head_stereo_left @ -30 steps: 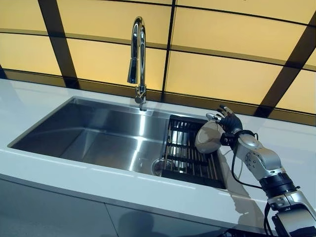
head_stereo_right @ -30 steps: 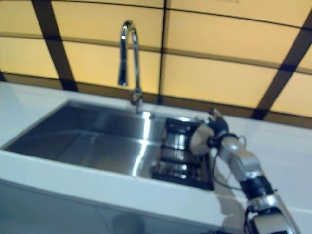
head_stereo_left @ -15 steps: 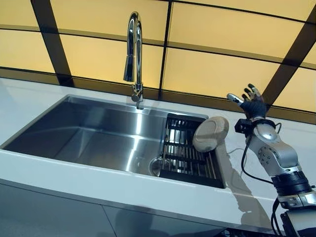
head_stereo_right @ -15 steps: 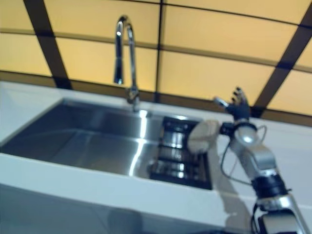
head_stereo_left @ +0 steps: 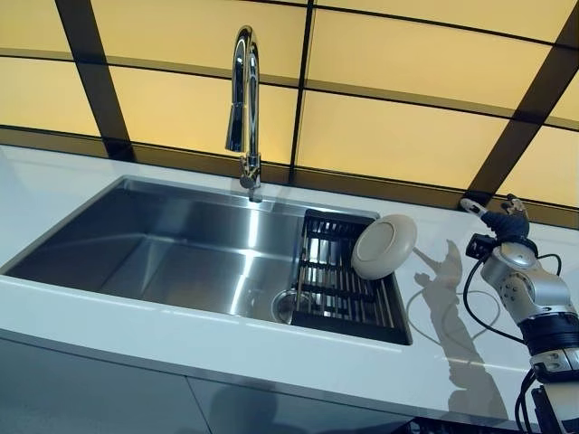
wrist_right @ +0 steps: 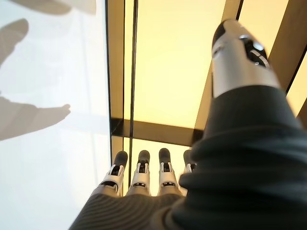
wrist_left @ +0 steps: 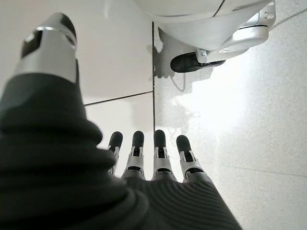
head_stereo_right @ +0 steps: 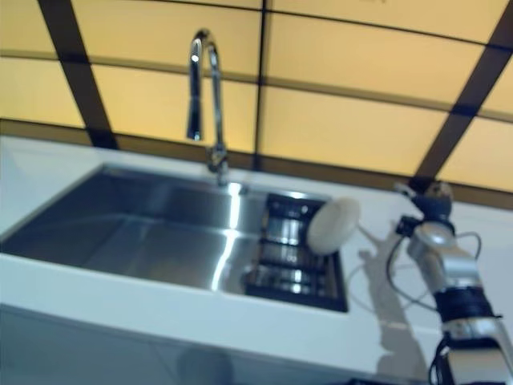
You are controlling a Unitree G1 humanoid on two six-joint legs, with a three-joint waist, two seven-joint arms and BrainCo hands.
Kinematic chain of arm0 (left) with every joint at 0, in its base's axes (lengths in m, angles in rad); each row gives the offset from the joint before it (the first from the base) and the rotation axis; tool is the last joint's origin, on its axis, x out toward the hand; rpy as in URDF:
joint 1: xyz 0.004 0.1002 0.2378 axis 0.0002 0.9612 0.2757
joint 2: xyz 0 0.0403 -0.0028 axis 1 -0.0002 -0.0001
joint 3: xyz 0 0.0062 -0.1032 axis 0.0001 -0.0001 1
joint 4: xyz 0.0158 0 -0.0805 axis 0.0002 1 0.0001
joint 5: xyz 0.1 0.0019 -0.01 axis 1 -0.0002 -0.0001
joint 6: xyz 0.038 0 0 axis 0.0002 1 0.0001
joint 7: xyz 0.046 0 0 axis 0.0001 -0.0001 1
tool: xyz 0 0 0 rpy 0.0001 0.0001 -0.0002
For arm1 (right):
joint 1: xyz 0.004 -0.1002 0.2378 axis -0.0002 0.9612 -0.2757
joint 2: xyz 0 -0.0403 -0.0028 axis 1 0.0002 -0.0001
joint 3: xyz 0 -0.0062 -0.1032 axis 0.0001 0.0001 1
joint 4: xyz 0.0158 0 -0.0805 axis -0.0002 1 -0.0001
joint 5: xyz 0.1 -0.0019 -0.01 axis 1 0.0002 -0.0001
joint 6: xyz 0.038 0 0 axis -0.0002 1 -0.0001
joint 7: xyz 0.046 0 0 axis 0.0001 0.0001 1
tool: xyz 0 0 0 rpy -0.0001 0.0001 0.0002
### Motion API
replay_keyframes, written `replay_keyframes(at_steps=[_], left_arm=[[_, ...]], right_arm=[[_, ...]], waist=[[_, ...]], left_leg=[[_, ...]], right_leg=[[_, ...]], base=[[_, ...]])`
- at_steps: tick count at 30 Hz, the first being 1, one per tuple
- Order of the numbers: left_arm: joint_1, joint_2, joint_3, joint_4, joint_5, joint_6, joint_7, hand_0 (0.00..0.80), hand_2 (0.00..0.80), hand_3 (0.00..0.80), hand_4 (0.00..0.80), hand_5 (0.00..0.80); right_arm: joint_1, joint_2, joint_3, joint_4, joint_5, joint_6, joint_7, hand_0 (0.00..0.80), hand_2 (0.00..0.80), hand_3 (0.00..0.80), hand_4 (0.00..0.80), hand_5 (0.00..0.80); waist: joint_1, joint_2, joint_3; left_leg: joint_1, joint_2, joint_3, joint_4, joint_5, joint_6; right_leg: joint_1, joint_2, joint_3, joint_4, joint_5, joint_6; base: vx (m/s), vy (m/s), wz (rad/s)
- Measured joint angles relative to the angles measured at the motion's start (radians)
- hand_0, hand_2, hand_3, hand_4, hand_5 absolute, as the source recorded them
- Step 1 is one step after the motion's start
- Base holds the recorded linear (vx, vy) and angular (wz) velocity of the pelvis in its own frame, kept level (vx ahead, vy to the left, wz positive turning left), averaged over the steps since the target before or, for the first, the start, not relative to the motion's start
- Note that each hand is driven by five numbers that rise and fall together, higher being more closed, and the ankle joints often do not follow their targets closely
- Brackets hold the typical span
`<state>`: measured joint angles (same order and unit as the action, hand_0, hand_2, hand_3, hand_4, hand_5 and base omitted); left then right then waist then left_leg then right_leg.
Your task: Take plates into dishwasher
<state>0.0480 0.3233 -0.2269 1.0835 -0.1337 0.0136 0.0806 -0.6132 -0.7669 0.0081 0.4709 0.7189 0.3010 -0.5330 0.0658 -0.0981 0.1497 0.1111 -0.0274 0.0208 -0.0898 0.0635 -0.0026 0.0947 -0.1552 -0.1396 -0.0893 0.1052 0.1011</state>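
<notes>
Since a moment ago, my right hand (head_stereo_left: 499,220) has let go of the plate (head_stereo_left: 384,246) and drawn off to the right edge of the frame, fingers straight and empty. At centre right, that plate leans on edge in the black rack (head_stereo_left: 342,280) at the sink's (head_stereo_left: 172,244) right end, well apart from me. Behind stands the faucet (head_stereo_left: 245,108), upper centre. My left hand (wrist_left: 158,158) hangs relaxed over the floor.

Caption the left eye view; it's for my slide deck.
Right hand open over the counter, apart from a white plate leaning on the sink rack.
</notes>
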Motion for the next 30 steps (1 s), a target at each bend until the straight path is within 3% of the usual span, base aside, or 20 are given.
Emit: replay_keyframes(at_steps=[14, 22, 30], left_arm=[[0.011, 0.005, -0.03, -0.005, 0.0, 0.001, -0.002, 0.0, 0.0, 0.0, 0.0, 0.0], [0.012, 0.009, -0.029, -0.011, 0.002, 0.001, -0.018, 0.0, 0.0, 0.0, 0.0, 0.0], [0.021, 0.029, -0.028, -0.011, 0.003, 0.002, -0.038, 0.0, 0.0, 0.0, 0.0, 0.0]], right_arm=[[0.007, 0.015, 0.004, 0.078, 0.0, 0.009, 0.053, 0.0, 0.0, 0.0, 0.0, 0.0], [0.026, 0.047, 0.052, 0.088, -0.09, -0.034, 0.323, 0.0, 0.0, 0.0, 0.0, 0.0], [0.071, 0.0, 0.052, 0.204, -0.118, -0.06, 0.594, 0.0, 0.0, 0.0, 0.0, 0.0]], waist=[[0.004, 0.023, -0.009], [0.008, 0.027, -0.007], [0.023, 0.018, 0.003]], left_leg=[[0.0, 0.0, -0.007, 0.0, 0.001, 0.0], [0.0, 0.0, -0.015, 0.001, 0.001, 0.0], [0.001, 0.0, -0.02, 0.001, 0.002, 0.0]], right_leg=[[0.007, -0.002, -0.013, -0.001, -0.002, 0.002], [0.011, -0.002, -0.021, -0.001, -0.003, 0.003], [0.015, -0.004, -0.037, 0.0, -0.007, 0.007]], base=[[0.023, -0.003, 0.02], [0.014, -0.011, 0.03], [0.022, -0.053, 0.05]])
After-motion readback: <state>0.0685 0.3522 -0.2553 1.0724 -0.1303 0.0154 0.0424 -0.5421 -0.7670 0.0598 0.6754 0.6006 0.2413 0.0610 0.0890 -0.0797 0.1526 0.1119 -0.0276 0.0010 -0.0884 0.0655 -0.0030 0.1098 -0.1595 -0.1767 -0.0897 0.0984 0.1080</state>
